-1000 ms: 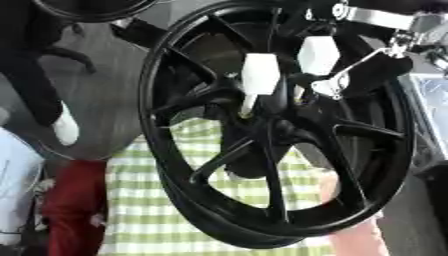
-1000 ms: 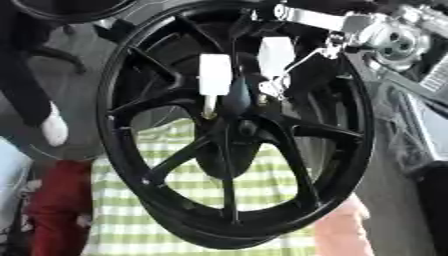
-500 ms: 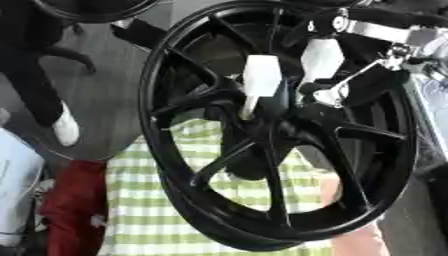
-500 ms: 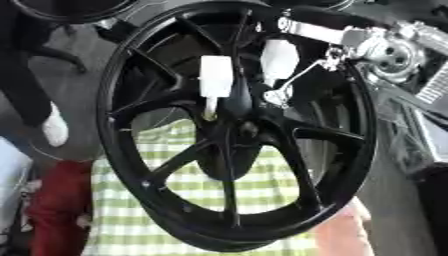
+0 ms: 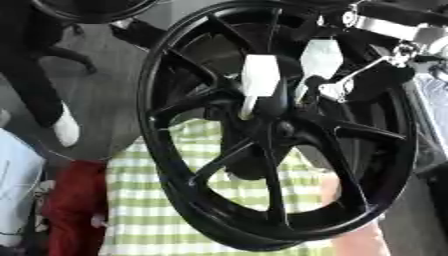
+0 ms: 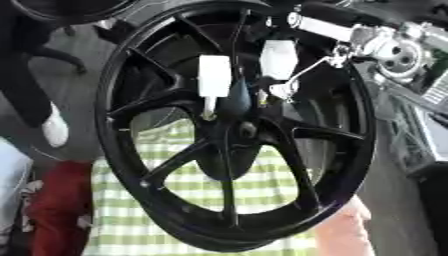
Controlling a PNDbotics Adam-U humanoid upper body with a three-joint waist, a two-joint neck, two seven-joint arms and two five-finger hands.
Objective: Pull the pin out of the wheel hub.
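**right hand at the hub, pin not yet drawn**

item 1. right hand [image 6: 262, 75]: comes in from about 1 o'clock on a silver-jointed arm and sits over the middle of the wheel. two pale pin heads stand at the hub, with thin silver links beside them. whether the fingers pinch anything cannot be told from where i stand; the dark parts of the hand merge with the spokes. the high approach seems chosen so the fingers meet the hub face head-on.

item 2. pin [image 6: 208, 106]: a thin pale shaft directly under its own white head at 11 o'clock of the hub centre, touching or just beside the hub. my reading is that this is the pin, and that it is seated or only partly out; i cannot say which.

item 3. wheel hub [image 6: 238, 131]: the dark centre of a black spoked wheel [image 6: 122, 165], which lies roughly flat and slightly tilted, face up toward the robot. flat, it puts the pin's axis in line with a straight pull toward the hand.

item 4. green checked cloth [image 6: 131, 225]: under and behind the wheel at 6 o'clock, likely padding for the rim.

item 5. red thing [image 6: 57, 200]: at 8 o'clock, beside the cloth, apart from the work.

item 6. left hand: shows in neither view.

judgement: the step in hand is the grasp or the start of the pull; a skewed pull could jam the pin.
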